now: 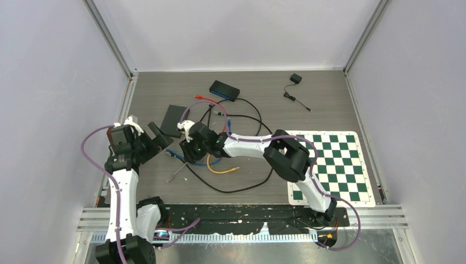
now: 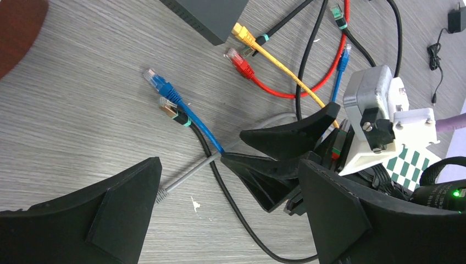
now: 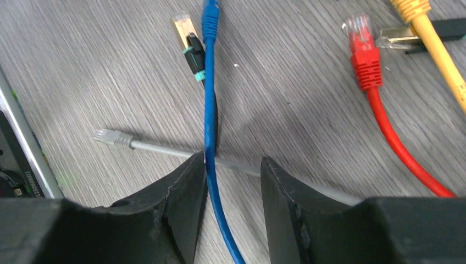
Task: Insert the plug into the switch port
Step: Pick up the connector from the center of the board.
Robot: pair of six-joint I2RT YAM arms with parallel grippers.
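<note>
My right gripper [image 3: 232,160] is open and straddles the blue cable [image 3: 209,110], which runs between its jaws against the left finger. The blue plug [image 2: 155,80] lies on the table ahead of it, next to a black cable's gold-tipped plug [image 2: 170,110]. The dark grey switch [image 1: 175,118] lies beyond them; its corner shows in the left wrist view [image 2: 211,14]. My left gripper [image 2: 229,181] is wide open and empty, facing the right gripper [image 1: 186,148] from the left. In the top view the left gripper [image 1: 159,137] sits just left of the switch.
Red plug [image 2: 237,59], yellow plug [image 2: 242,32] and a grey cable [image 3: 107,136] lie tangled with black cables around the grippers. A second black box [image 1: 224,89] sits at the back, a power adapter [image 1: 295,78] at back right, a checkerboard mat [image 1: 332,165] at right.
</note>
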